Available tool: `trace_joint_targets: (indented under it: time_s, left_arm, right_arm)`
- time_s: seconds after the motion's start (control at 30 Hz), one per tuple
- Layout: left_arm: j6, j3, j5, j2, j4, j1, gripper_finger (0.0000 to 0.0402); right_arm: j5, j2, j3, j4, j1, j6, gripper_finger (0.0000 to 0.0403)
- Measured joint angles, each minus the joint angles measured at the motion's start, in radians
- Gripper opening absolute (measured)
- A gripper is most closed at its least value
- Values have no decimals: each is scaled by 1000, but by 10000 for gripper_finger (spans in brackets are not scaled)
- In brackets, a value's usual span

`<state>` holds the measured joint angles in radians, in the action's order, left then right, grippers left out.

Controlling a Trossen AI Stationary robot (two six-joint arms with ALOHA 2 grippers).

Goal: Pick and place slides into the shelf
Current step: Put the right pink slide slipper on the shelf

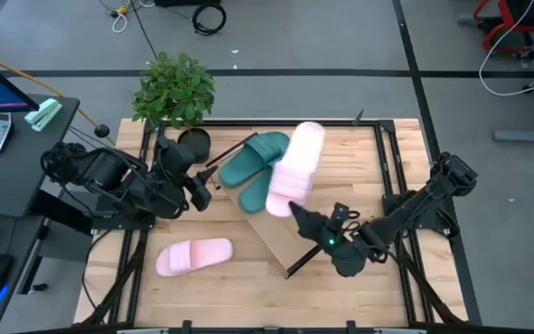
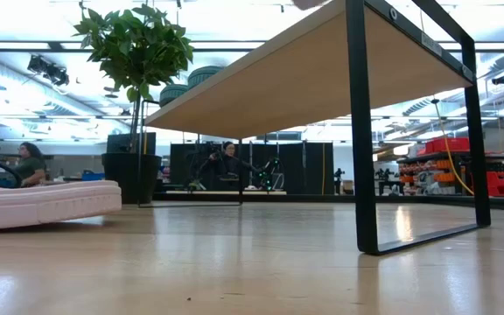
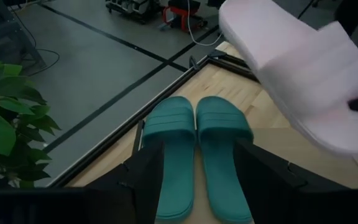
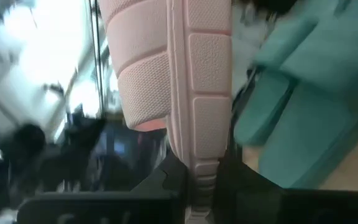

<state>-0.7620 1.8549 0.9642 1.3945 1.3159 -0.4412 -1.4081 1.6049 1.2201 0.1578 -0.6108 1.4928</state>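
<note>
The shelf [image 1: 272, 234] stands slantwise in the middle of the table; in the low view its board [image 2: 322, 79] shows from below on black end bars. The teal pair [image 1: 256, 167] lies side by side on the shelf's far part, soles down. My right gripper [image 1: 297, 211] is shut on one pink slide [image 1: 299, 158], which hangs in the air next to the teal pair. The other pink slide [image 1: 193, 256] lies flat on the table near the left front. My left gripper [image 1: 202, 190] is open and hovers left of the shelf, its fingers pointing at the teal pair [image 3: 197, 149]. My right gripper [image 4: 201, 186] pinches the pink slide's sole at its near end [image 4: 201, 165], one finger on each face of the sole. The fingers come from the table's near right, along the slide's length. The slide is lifted clear above the shelf, its strap [image 4: 143, 81] toward the near end.
A potted plant [image 1: 174, 88] stands at the table's far left corner, close behind my left arm. The table's black frame rails [image 1: 397, 176] run along its right and left sides. Bare wood lies between the shelf and the near edge.
</note>
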Motion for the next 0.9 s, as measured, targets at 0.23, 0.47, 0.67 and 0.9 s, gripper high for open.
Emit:
trace_joint_targets:
  time_s: [0.23, 0.47, 0.67, 0.9]
  left_arm:
    - [-11, 0, -42, 0, 60, 0, 194]
    - [-11, 0, -50, 0, 74, 0, 193]
    - [-10, 0, -50, 0, 76, 0, 188]
    - [-11, 0, -49, 0, 77, 13, 188]
  right_arm:
    - [131, 1, 0, -180, -10, 194, 43]
    - [205, -36, 0, -350, -63, 329, 43]
    - [222, -129, 0, -637, -112, 521, 43]
    - [403, -215, 0, -755, -159, 588, 43]
